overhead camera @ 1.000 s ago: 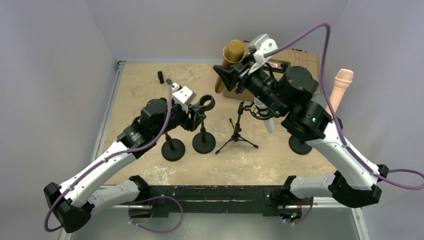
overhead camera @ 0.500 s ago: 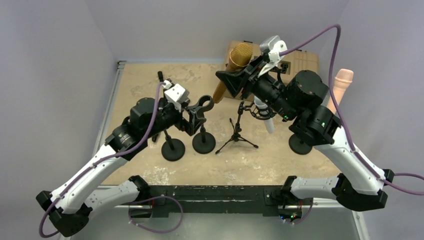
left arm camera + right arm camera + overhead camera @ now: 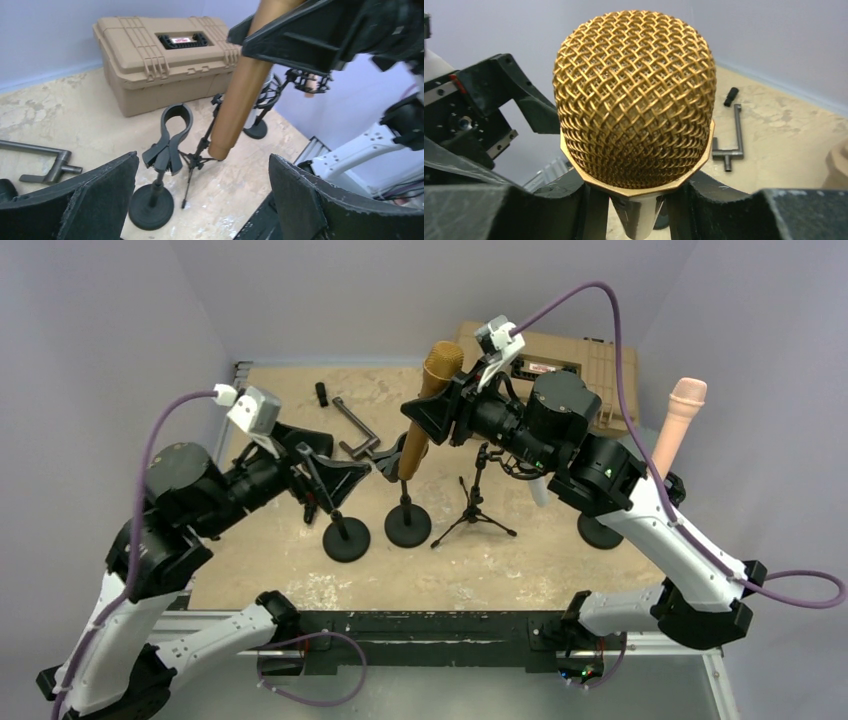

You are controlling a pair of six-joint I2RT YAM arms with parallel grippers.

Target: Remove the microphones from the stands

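My right gripper (image 3: 430,418) is shut on the gold microphone (image 3: 424,405), just below its mesh head, and holds it almost upright in the air. Up close in the right wrist view the mesh head (image 3: 634,95) fills the frame above my right gripper (image 3: 636,207). In the left wrist view the microphone's bronze body (image 3: 244,87) ends in mid-air to the right of the empty black clip stand (image 3: 168,142). That stand (image 3: 407,510) has a round base. My left gripper (image 3: 333,476) is open and empty left of it; it also shows in the left wrist view (image 3: 205,200).
A second round-base stand (image 3: 346,538) stands under my left gripper. A tripod stand (image 3: 474,510) carries a white microphone (image 3: 532,480). A pink microphone (image 3: 680,420) stands at the right. A tan case (image 3: 585,352) is at the back, a metal key (image 3: 352,425) at back left.
My right gripper has swung left with the gold microphone and turned it more upright. My left arm has pulled back to the left, away from the clip stand, and its jaws now stand open.
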